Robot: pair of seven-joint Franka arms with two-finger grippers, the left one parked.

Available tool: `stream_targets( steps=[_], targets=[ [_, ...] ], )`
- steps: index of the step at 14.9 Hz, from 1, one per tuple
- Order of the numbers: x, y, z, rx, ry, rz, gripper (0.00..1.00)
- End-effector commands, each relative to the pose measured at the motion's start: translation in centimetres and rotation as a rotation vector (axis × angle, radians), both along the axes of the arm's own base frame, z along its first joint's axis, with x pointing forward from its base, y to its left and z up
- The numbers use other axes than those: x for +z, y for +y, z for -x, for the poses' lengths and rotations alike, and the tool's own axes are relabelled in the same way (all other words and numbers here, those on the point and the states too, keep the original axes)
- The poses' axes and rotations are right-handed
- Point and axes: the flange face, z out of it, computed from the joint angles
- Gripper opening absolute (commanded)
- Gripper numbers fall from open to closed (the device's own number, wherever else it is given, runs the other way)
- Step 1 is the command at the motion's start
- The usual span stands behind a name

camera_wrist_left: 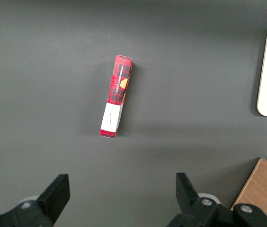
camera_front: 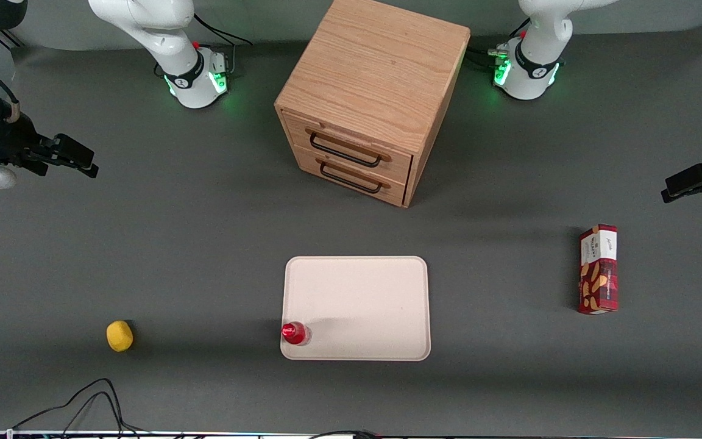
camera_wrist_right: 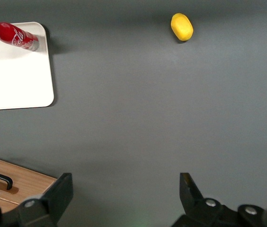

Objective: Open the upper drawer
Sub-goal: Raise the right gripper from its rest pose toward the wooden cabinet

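matt oak upper drawer (black wire handle)

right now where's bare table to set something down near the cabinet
Bare table lies between the cabinet and the tray, and between the tray and the lemon. The tray holds only a red bottle. The gripper, open, hangs toward the working arm's end.

The gripper hangs spread wide over bare table; a red bottle stands at the tray's corner, a lemon well apart.

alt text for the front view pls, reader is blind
A wooden cabinet stands on a grey table, its upper drawer shut; the open gripper hovers far off, toward the working arm's end. Nearer the camera lies a tray holding a red bottle.
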Motion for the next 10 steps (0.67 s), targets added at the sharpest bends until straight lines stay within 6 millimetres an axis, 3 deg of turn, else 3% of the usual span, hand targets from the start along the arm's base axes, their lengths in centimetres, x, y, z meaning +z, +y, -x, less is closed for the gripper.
stream_targets(
  steps=[1, 5, 7, 10],
  targets=[
    [0.2, -0.1, -0.1, -0.026, 0.011, 0.007, 1.0],
    [0.0, 0.2, -0.4, -0.009, 0.01, -0.009, 1.0],
    [-0.3, 1.3, -0.7, 0.008, 0.012, -0.042, 1.0],
    [-0.6, 7.2, -0.3, 0.115, 0.021, -0.057, 1.0]
  ],
)
